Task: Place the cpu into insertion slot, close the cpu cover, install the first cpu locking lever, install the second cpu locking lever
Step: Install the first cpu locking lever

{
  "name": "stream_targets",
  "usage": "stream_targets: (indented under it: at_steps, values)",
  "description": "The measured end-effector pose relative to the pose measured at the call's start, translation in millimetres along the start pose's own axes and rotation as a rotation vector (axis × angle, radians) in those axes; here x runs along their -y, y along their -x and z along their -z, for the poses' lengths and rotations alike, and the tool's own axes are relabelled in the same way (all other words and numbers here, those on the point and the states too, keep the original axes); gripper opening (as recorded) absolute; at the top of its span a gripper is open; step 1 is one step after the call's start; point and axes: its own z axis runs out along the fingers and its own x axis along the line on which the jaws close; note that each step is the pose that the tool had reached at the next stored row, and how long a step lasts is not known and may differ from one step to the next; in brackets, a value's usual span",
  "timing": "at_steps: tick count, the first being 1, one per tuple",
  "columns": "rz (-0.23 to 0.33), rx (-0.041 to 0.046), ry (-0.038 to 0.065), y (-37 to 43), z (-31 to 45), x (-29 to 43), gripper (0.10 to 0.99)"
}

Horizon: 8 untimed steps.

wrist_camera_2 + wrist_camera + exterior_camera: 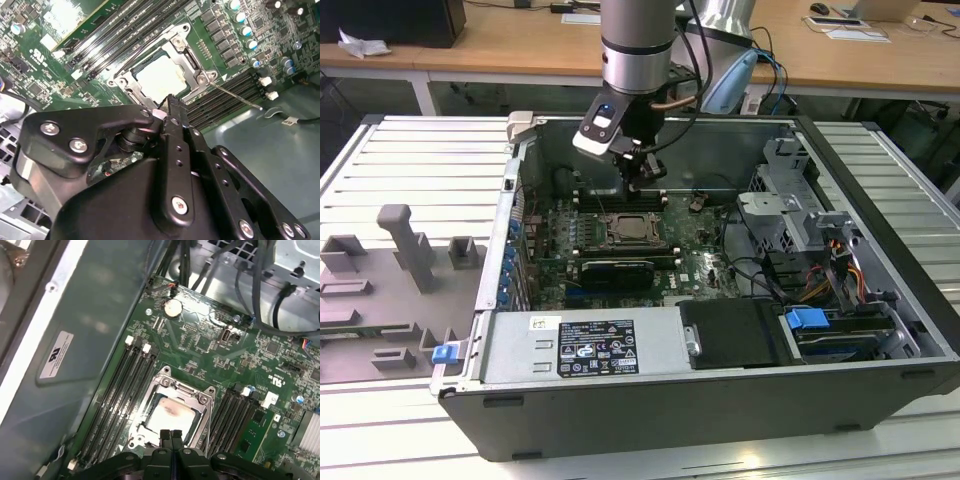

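The open computer case (620, 400) holds the green motherboard (200, 340). At the board's middle sits the insertion slot (131, 92). The cpu cover (187, 55) lies flat over the slot, and the cpu (160, 77) shows through its window. The jaws hover just above the slot's edge, clenched together and empty.

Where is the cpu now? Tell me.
The cpu lies in the insertion slot, between the two banks of memory slots, just ahead of the tool in both wrist views.

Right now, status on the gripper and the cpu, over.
Gripper shut, holding nothing, at the insertion slot edge. Cpu seated, cpu cover down over it. One locking lever juts out across the memory slots.
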Motion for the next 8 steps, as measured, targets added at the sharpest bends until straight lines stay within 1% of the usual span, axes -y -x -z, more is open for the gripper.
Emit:
stream_targets:
  at_steps: [3, 8]
  values:
    - [0.037, -0.0015, 0.0, 0.0, 0.0, 0.0, 0.106]
    - [0.081, -0.0032, -0.001, 0.0, 0.0, 0.0, 0.106]
